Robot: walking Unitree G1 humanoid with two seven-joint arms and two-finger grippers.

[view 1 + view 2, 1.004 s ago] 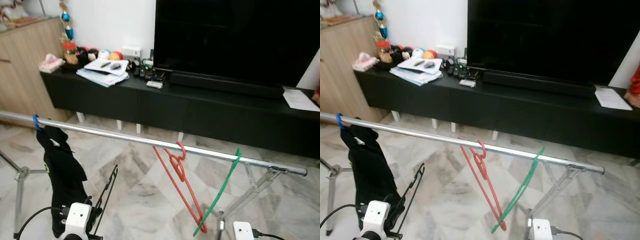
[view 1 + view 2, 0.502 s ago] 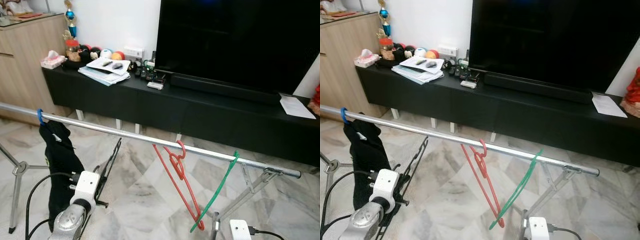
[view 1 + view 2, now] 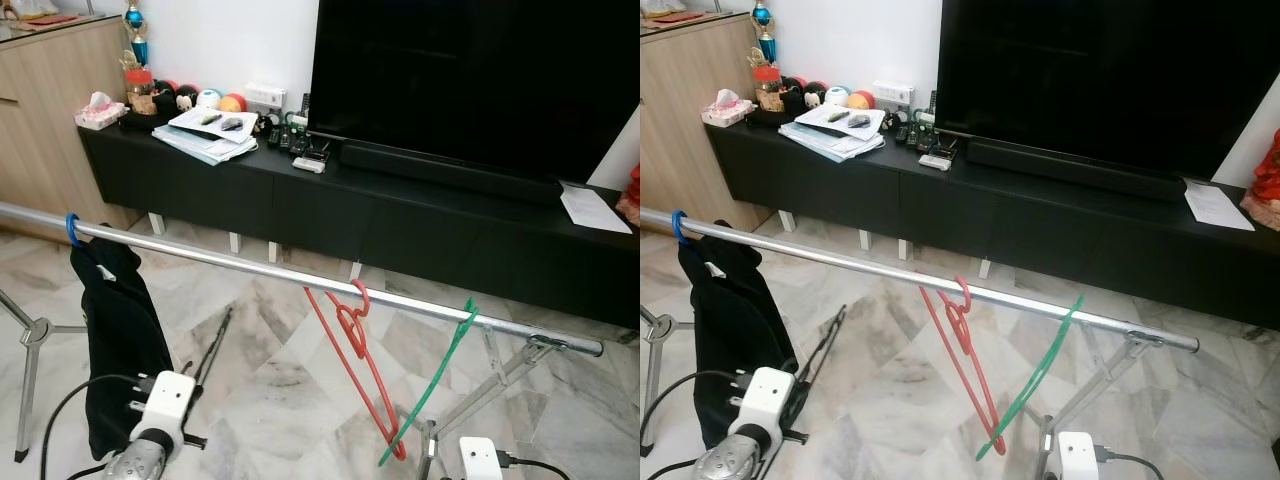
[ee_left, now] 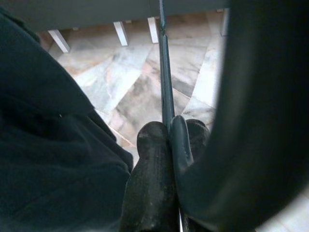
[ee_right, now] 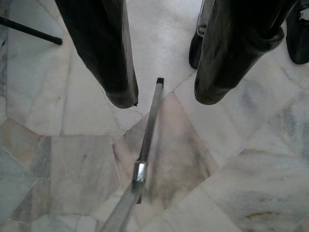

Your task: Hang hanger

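Black hanger [image 3: 212,352] is sitting low beside the rail, not hung yet.
Left gripper [image 4: 166,145] is keeping its jaws clamped on its thin wire, below the clothes rail [image 3: 250,266] near the black garment [image 3: 120,350]; lifting and hooking are remaining. Right gripper [image 5: 161,72] is idling, jaws apart.

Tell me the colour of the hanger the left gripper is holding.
Black hanger, best in the left eye view.

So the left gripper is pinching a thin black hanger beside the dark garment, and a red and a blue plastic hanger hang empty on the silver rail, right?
Nearly. The empty pair are a red plastic hanger and a green plastic hanger, not blue, as the left eye view shows. The left gripper does pinch the thin black hanger beside the dark garment on the silver rail.
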